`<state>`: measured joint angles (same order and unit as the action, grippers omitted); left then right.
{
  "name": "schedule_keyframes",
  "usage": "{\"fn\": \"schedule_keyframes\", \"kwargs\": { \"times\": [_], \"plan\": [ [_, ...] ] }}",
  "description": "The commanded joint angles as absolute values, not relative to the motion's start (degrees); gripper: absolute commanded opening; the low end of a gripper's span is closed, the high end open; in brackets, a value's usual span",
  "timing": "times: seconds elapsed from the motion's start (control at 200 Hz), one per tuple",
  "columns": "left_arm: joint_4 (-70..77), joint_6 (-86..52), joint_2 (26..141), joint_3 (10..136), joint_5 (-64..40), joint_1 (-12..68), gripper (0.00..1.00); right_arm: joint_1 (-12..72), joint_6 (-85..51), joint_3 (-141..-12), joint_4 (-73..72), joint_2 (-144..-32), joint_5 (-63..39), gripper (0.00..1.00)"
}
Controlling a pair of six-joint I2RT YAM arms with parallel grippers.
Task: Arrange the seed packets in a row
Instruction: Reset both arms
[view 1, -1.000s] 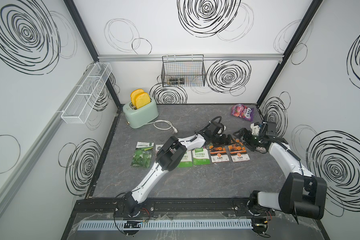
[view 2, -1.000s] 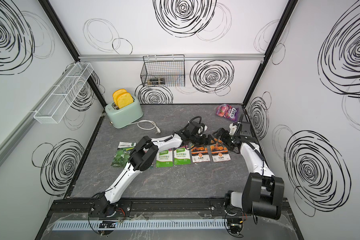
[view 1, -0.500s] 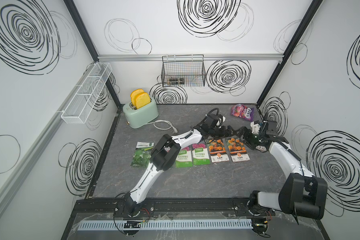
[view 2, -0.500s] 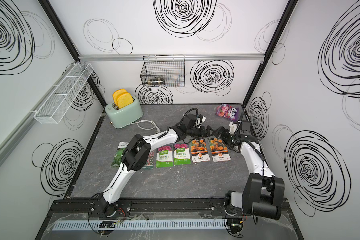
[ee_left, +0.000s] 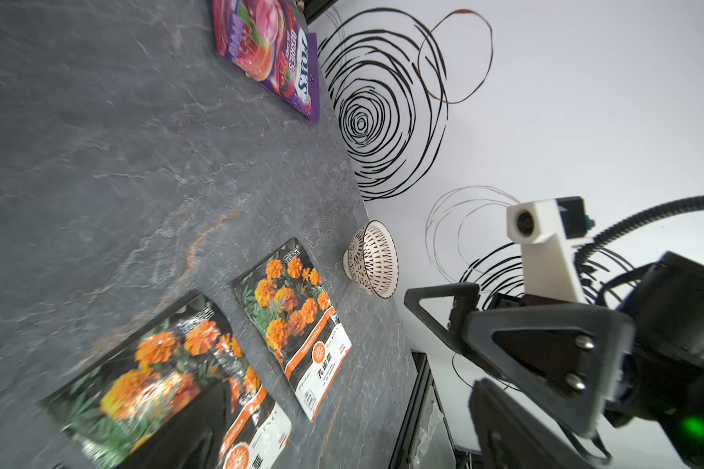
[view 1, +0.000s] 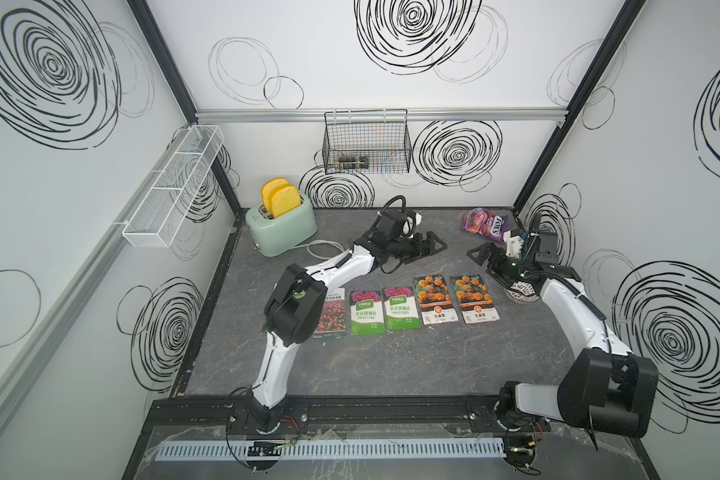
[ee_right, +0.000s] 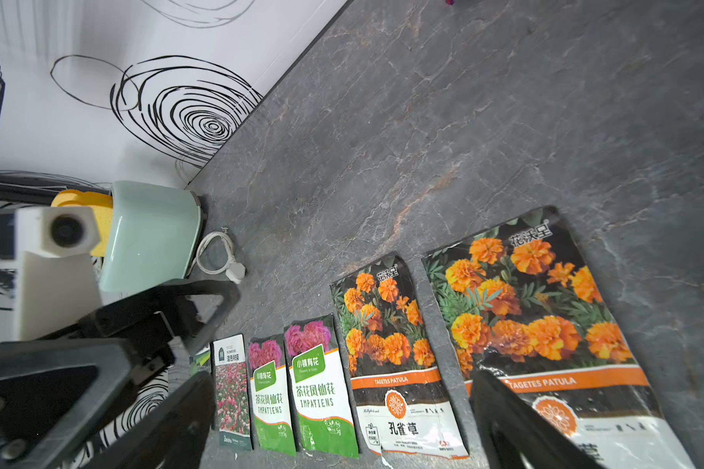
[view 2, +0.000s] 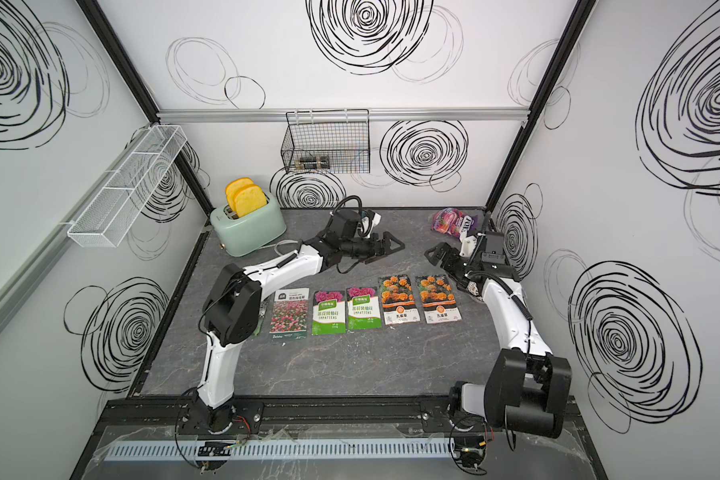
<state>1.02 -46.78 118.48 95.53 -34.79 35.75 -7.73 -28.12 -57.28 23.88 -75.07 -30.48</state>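
The seed packets lie flat in a row across the table. From the left I see a pink flower-field packet [view 1: 331,313], two green-white IMPATIENS packets [view 1: 366,311] [view 1: 400,308] and two orange marigold packets [view 1: 432,300] [view 1: 473,299]. A dark green packet [view 2: 262,318] shows only as a sliver behind my left arm's elbow. My left gripper [view 1: 435,245] hovers behind the row, open and empty. Facing it, my right gripper [view 1: 476,254] is open too, above the table behind the right marigold packet [ee_right: 537,316]. Each gripper holds nothing.
A mint toaster [view 1: 281,230] with two toast slices and its white cable [view 1: 321,249] stand at the back left. A purple candy bag [view 1: 485,222] lies back right. A patterned bowl [view 1: 520,291] sits under my right wrist. A wire basket [view 1: 366,141] and white rack [view 1: 173,187] hang on the walls.
My left gripper has pulled back from over the marigold packets to behind the row, uncovering the pink and IMPATIENS packets. The right gripper has barely moved.
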Motion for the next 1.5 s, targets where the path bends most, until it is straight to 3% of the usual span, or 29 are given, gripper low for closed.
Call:
{"fn": "schedule_keyframes", "kwargs": {
  "times": [0.0,0.43,0.595,0.806,0.966,1.146,1.261,1.496],
  "plan": [
    [-1.32,-41.96,111.02,92.29,-35.16,32.60,0.96,-5.58,-26.37,-60.12,21.06,-75.84,-29.22,0.98],
    [-11.29,-33.58,81.57,70.14,-35.89,12.31,0.96,1.35,-23.21,-66.88,19.58,-79.80,-24.11,0.98],
    [-14.27,-30.17,72.29,59.62,-28.71,6.12,0.97,2.12,-20.82,-68.21,17.84,-80.45,-22.61,0.98],
    [-14.41,-31.93,67.97,50.19,-18.41,-3.26,0.96,2.00,-22.28,-72.51,15.56,-86.14,-20.04,0.98],
    [-9.58,-37.47,71.16,45.95,-15.10,-9.48,0.96,2.46,-22.73,-79.37,16.78,-94.19,-19.42,0.98],
    [-10.75,-31.13,83.28,53.23,-6.90,-7.74,0.96,2.48,-18.92,-87.16,24.85,-99.56,-15.90,0.98],
    [-4.17,-23.95,83.97,52.64,2.34,-3.80,0.96,2.11,-16.18,-81.81,17.66,-96.09,-14.45,0.98],
    [18.55,-8.57,81.68,39.54,14.21,2.24,0.96,0.48,-12.62,-67.22,-0.32,-87.70,-14.12,0.98]
  ]
}}
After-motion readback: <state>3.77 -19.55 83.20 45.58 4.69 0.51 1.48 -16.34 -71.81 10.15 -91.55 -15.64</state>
